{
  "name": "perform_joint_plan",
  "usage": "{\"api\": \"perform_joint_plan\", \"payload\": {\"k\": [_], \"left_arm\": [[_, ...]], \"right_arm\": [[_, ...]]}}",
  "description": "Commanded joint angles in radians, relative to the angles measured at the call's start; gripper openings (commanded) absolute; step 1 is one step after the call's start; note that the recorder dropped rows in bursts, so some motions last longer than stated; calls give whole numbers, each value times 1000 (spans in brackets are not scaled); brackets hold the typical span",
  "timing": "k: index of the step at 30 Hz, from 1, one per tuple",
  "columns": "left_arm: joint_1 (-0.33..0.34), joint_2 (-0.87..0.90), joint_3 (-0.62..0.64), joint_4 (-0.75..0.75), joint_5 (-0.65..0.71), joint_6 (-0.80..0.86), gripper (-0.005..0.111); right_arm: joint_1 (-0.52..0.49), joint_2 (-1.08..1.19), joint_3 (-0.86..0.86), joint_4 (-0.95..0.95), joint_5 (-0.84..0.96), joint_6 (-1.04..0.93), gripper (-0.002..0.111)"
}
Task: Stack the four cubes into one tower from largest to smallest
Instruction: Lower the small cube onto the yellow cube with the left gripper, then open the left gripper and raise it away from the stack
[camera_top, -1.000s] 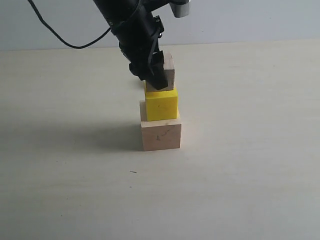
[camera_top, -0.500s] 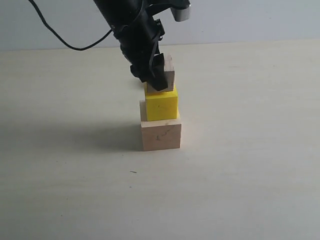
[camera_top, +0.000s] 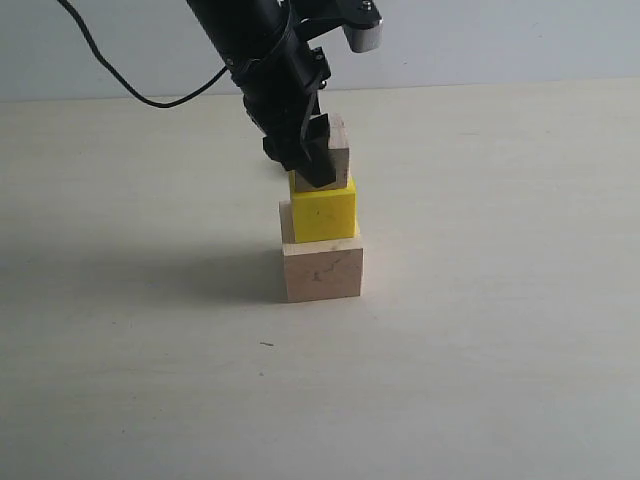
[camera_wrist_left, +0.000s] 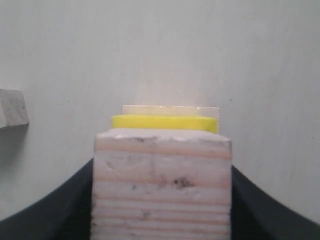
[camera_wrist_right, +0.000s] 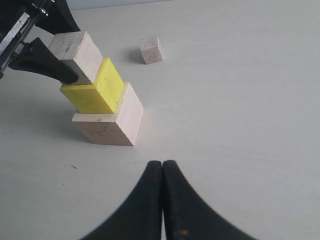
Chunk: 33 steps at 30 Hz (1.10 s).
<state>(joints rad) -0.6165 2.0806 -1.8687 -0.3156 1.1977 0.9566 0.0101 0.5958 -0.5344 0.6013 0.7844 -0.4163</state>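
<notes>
A large pale cube stands on the table with a yellow cube on top of it. My left gripper is shut on a smaller bare wooden cube, which sits on or just above the yellow cube; whether they touch is unclear. In the left wrist view this wooden cube fills the space between the black fingers, with the yellow cube beyond it. The tiniest cube lies alone on the table past the stack. My right gripper is shut and empty, on the near side of the stack.
The pale table spreads wide around the stack. A black cable hangs from the left arm over the back left. A small dark speck lies in front of the stack.
The left gripper has sunk a little with the wooden cube, bringing it closer onto the yellow cube. The stack below has not shifted.
</notes>
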Motion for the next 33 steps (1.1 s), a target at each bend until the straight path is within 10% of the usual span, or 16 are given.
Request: {"api": "perform_joint_plan", "payload": {"k": [1,17,33], "left_arm": [[-4,6,-4,-7,-3,6,2],[-4,6,-4,24,-29,6,88],[-4,-100,-4,26,-49,0,90]], "right_arm": [[2,-3,3,5,-3,-11,0],[2,-3,3,10,-3,-11,0],[2,-3,3,12,-3,-21,0]]}}
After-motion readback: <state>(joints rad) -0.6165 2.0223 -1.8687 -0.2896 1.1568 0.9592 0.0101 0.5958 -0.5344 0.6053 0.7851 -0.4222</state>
